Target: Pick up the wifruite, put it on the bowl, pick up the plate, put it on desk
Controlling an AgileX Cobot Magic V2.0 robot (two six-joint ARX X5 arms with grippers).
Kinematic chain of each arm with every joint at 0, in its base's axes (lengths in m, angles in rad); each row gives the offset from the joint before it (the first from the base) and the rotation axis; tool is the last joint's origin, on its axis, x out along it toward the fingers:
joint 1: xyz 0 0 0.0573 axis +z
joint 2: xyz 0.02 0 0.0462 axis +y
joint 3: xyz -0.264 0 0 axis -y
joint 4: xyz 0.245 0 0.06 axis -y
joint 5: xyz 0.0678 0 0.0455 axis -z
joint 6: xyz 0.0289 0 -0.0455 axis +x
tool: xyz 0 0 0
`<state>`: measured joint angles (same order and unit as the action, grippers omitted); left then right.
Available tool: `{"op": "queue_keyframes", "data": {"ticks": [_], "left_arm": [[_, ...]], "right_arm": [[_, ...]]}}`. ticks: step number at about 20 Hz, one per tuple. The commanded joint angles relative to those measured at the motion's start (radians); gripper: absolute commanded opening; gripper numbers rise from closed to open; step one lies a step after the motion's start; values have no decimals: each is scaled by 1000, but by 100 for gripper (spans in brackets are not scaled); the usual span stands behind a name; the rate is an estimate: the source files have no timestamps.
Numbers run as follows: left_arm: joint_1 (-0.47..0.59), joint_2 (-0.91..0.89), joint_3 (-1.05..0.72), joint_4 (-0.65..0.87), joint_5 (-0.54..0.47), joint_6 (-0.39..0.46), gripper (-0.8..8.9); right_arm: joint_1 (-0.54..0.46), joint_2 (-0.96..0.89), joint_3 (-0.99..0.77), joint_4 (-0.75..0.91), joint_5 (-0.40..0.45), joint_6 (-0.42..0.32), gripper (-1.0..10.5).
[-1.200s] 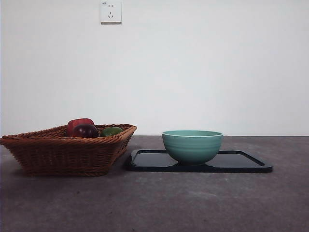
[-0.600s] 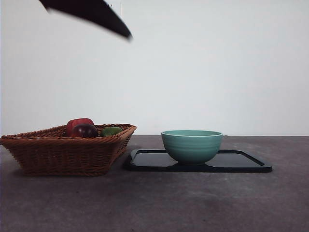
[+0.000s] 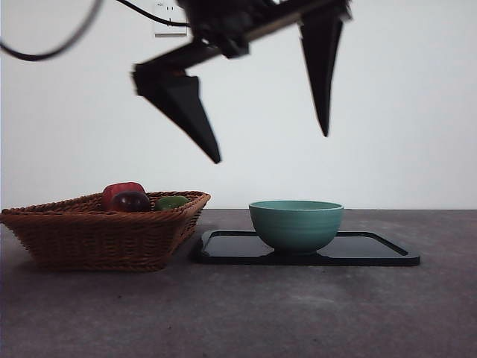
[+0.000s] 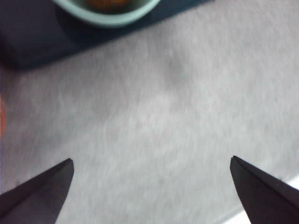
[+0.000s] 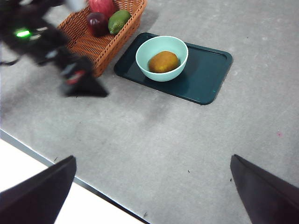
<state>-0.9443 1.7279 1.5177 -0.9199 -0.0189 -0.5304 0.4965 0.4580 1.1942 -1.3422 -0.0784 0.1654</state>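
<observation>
The wifruite already lies inside the bowl, which stands on the dark tray beside the wicker basket on the counter. The first half is not done yet, and the tray move remains too. The left hand hovers empty, spread wide, over the desk in front of the bowl; the right hand waits high, also wide and empty.

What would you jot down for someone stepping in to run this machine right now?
Left gripper: open, empty, in the air over the desk, short of the bowl.
Right gripper: open, empty, held high over the desk, away from the work.
The orange fruit lies inside the bowl, which stands on the dark tray beside the wicker basket.
Done: nothing yet.
Left: the fruit move, then the tray has to be picked up and set on the desk, and nothing grips it yet.
</observation>
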Motion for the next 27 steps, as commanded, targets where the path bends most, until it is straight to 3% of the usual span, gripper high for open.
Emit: {"op": "queue_keyframes", "data": {"ticks": [1, 7, 12, 19, 27], "left_arm": [[15, 102, 138, -41, 3, 31, 563], [92, 374, 547, -223, 11, 144, 563], [130, 536, 776, -259, 11, 229, 563], [157, 623, 789, -149, 11, 379, 561], [175, 681, 789, -122, 10, 377, 558]], "right_arm": [[6, 4, 10, -74, 0, 6, 600], [6, 4, 10, -74, 0, 6, 600], [6, 4, 10, -74, 0, 6, 600], [6, 4, 10, -74, 0, 7, 600], [6, 4, 10, -74, 0, 11, 600]]}}
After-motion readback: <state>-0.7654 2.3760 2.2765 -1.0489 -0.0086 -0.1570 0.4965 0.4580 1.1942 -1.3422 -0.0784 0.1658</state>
